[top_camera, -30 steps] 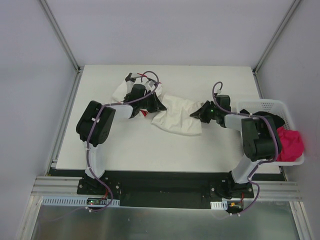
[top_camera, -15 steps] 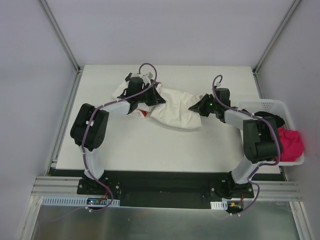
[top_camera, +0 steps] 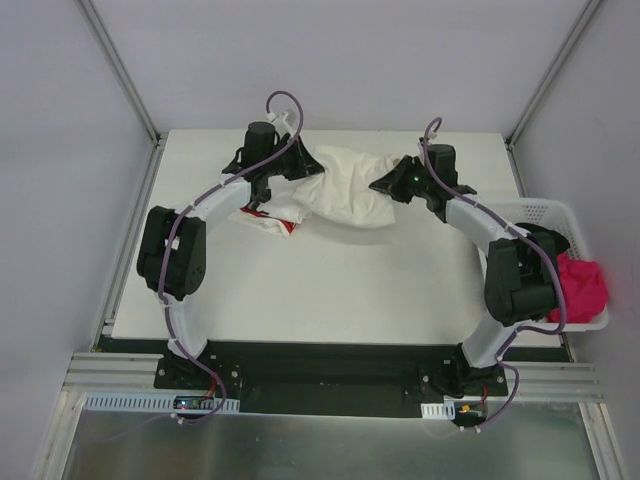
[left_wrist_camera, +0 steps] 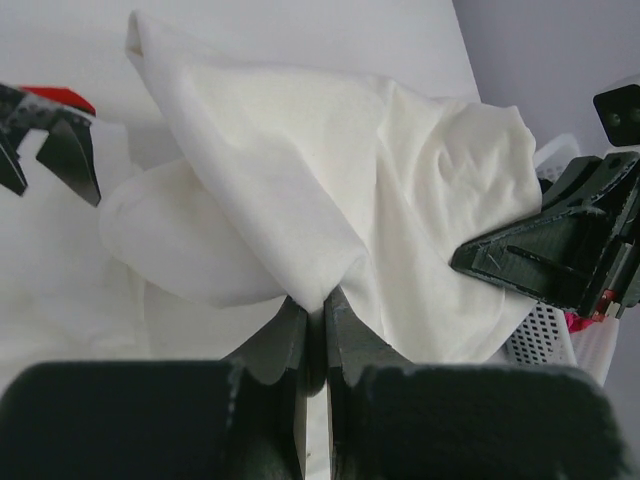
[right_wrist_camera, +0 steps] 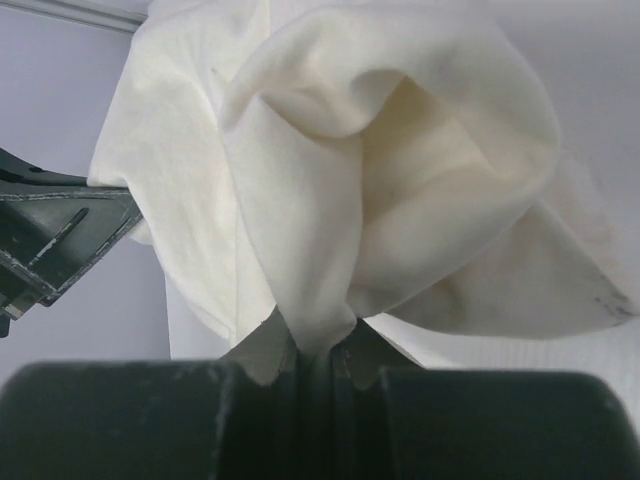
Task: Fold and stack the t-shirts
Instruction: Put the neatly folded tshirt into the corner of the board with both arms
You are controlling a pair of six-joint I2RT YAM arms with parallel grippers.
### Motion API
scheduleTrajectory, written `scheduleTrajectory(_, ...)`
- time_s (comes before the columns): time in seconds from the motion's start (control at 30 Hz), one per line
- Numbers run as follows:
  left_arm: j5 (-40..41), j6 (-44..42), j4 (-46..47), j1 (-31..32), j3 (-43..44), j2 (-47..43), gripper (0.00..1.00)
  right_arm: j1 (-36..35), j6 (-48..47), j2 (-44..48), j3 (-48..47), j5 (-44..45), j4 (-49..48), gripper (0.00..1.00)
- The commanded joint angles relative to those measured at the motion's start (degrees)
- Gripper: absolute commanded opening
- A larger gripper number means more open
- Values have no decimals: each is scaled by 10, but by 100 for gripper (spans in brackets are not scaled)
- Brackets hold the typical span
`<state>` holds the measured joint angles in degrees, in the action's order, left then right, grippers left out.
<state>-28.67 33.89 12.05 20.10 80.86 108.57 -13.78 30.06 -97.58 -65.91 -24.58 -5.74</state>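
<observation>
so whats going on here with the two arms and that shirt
Both arms hold the cream-white t-shirt between them over the far side of the table. The left gripper is shut on one bunched edge, the right gripper on another. The star-print t-shirt lies folded on the table next to it, and a pink cloth sits in the basket.

Materials: mostly matt, little gloss
Cream shirt: soft matt cloth, creased and draping. Printed shirt: thin matt cloth too. Jaws: black matt plastic with fine layer ridges and toothed tips. Basket: white perforated plastic, slight sheen. Pink cloth in it: matt. Surface: smooth matt white. Rail: bare grooved metal.
</observation>
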Motion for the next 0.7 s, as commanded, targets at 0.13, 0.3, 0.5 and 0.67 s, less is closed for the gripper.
scheduleTrajectory(0.13, 12, -36, -21, -49, 66, -56, 0, -44, -9, -51, -148, 10, 49, 1)
scheduleTrajectory(0.3, 22, -32, -19, -90, 52, -74, 0, -74, 2, -102, -230, 11, 70, 1)
scheduleTrajectory(0.5, 29, -31, -11, -143, 35, -85, 0, -100, 7, -168, -328, 13, 101, 1)
scheduleTrajectory(0.67, 35, -34, -5, -167, 20, -89, 0, -120, 11, -219, -384, 12, 115, 1)
